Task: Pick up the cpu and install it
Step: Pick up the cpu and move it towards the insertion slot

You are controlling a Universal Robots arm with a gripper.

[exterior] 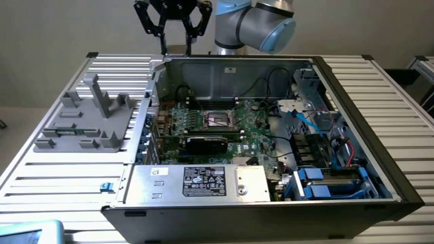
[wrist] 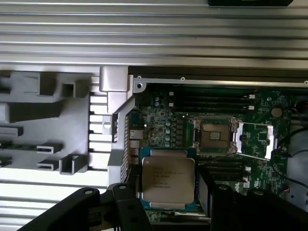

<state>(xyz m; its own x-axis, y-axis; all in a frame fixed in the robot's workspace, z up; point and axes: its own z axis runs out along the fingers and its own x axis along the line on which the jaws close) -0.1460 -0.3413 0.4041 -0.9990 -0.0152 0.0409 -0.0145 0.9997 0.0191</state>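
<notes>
The cpu [wrist: 168,178], a square chip with a silver-grey top and printed text, sits between the dark fingers [wrist: 126,204] of my gripper [wrist: 166,195], which is shut on it. In the exterior view the gripper [exterior: 176,35] hangs high above the back left corner of the open computer case [exterior: 352,101]. The motherboard's socket [exterior: 218,119] lies below, in the middle of the board, with its metal frame flipped open [wrist: 257,139] and its contact bed [wrist: 215,136] bare. The chip is apart from the socket, off to its side and well above it.
A large grey plastic fixture [exterior: 88,117] stands on the slatted table [exterior: 61,178], on the exterior view's left of the case. A power supply box [exterior: 203,182] fills the case's near side. Cables and blue drive bays [exterior: 326,183] crowd the exterior view's right.
</notes>
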